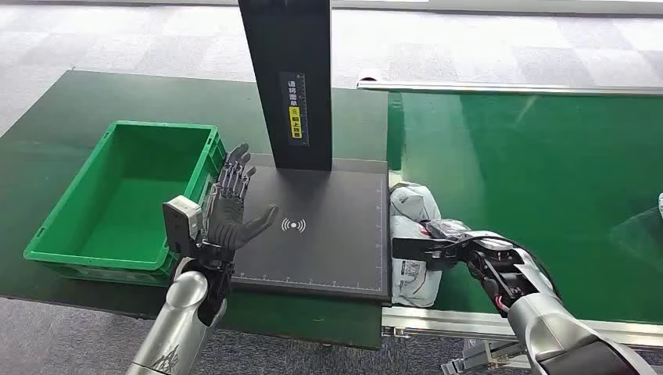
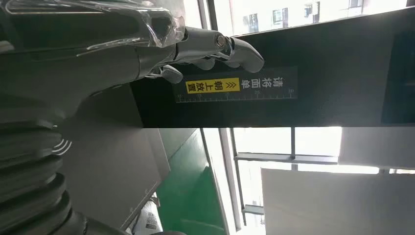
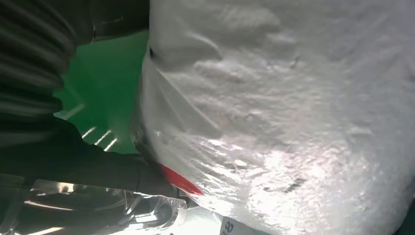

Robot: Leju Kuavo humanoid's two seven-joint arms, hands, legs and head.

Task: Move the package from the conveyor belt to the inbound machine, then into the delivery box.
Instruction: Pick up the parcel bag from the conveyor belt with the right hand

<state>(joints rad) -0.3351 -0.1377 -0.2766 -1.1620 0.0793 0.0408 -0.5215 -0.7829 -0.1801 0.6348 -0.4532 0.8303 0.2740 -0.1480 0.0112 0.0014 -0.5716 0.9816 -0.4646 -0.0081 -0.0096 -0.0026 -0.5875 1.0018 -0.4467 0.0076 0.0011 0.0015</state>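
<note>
While right hand [image 1: 438, 248] grips package [image 1: 412, 207] | left hand [image 1: 233, 205] fingers spread | yellow post label [image 1: 296, 123] readable

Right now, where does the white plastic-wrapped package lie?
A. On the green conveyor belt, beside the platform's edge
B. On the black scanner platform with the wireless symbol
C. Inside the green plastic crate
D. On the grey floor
A: the white plastic-wrapped package lies on the green conveyor belt, just beside the black scanner platform, with the right hand on it; the green plastic crate has nothing in it.
</note>
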